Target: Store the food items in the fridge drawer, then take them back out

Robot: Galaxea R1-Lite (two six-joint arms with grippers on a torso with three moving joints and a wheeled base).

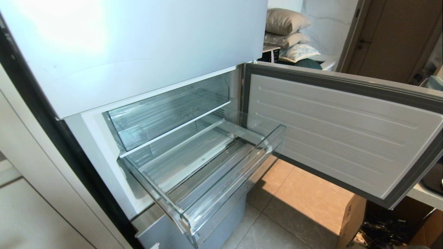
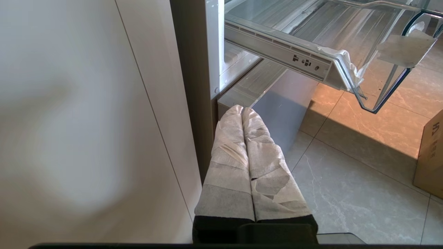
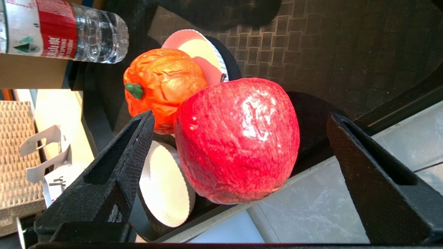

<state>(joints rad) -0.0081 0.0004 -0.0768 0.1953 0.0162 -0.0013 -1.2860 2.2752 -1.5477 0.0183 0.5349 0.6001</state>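
- The right gripper has its two black, textured fingers spread wide apart, one on either side of the shiny red apple; a clear gap shows between the far finger and the fruit, while on the near side I cannot tell whether the tip touches anything.
- The apple sits at the very edge of a dark woven-pattern tray, with pale grey floor tile showing past that edge (so little margin on that side).
- Touching the apple from behind is a wrinkled orange-red round fruit with a small green stem; white fluted paper cups lie beside and beneath the two.
- A clear plastic water bottle with a red-and-white label lies further off, cut off by the frame.
- The left gripper, its tape-wrapped fingers pressed together and holding nothing, hangs low beside the fridge base.
- The wide, clear plastic fridge drawer with ribbed floor stands pulled out and holds no fruit; open tiled floor lies in front of it.
- The grey-rimmed fridge door is swung wide to the right.
- Neither arm shows in the head view, and the tray's place relative to the fridge cannot be made out.
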